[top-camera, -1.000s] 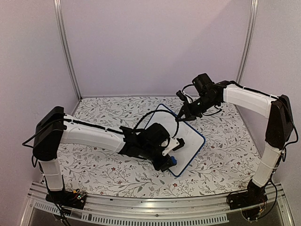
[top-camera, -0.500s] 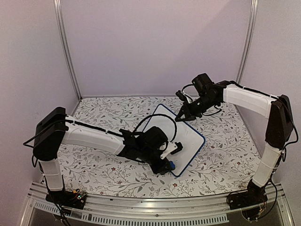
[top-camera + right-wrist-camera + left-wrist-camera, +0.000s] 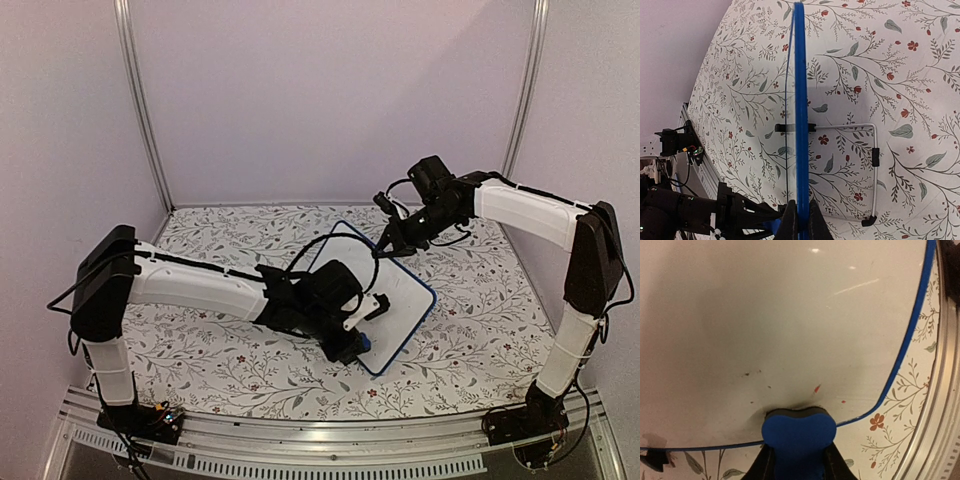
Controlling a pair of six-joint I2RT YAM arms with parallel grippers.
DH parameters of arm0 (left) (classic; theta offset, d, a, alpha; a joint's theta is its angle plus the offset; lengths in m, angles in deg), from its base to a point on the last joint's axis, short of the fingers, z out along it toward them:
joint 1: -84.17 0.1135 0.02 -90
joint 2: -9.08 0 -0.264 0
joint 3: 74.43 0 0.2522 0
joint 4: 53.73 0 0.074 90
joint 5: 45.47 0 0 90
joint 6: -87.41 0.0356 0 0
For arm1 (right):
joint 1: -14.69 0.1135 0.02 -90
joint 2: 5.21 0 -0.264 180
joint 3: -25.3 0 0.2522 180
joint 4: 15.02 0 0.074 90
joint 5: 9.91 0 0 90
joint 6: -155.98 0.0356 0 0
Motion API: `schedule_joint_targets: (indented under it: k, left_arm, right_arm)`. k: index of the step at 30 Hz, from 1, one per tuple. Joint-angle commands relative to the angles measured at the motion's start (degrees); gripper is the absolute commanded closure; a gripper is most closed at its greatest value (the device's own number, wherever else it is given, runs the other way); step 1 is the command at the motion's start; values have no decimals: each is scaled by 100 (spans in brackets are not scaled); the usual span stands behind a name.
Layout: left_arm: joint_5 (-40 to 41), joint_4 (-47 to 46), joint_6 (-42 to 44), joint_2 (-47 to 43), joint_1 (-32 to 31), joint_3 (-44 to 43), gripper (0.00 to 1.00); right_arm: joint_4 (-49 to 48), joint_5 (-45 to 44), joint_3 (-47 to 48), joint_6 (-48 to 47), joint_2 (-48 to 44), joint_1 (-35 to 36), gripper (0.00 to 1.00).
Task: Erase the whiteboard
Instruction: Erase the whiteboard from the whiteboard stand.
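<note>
Left gripper (image 3: 358, 345) has edged slightly inward from the near corner of the whiteboard (image 3: 405, 285), which rests on the surface (image 3: 200, 350); right gripper (image 3: 388, 245) clamps the board's far edge. Left wrist: gripper closed on a blue eraser (image 3: 799, 432) pressed against the board by its frame, red specks (image 3: 816, 388) beside it. Right wrist: fingers pinch the frame, seen edge-on.

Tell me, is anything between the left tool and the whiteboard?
Only the blue eraser that the left tool grips; it presses against the whiteboard near a corner. Nothing else visible blocks it.
</note>
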Motion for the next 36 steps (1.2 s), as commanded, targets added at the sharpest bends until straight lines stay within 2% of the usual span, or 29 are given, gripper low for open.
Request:
schedule_joint_targets:
  k: [1, 8, 21, 36]
  left_arm:
    - [659, 369, 184, -184, 49, -592, 100]
    - [592, 381, 155, -159, 23, -884, 100]
    - [100, 160, -271, 354, -119, -348, 100]
    - [397, 683, -225, 607, -276, -301, 100]
  right_arm:
    - [540, -172, -93, -28, 212, 217, 100]
    - [525, -189, -101, -28, 184, 209, 100]
    - [527, -189, -91, -15, 203, 209, 100]
    - [538, -189, -100, -27, 203, 214, 100]
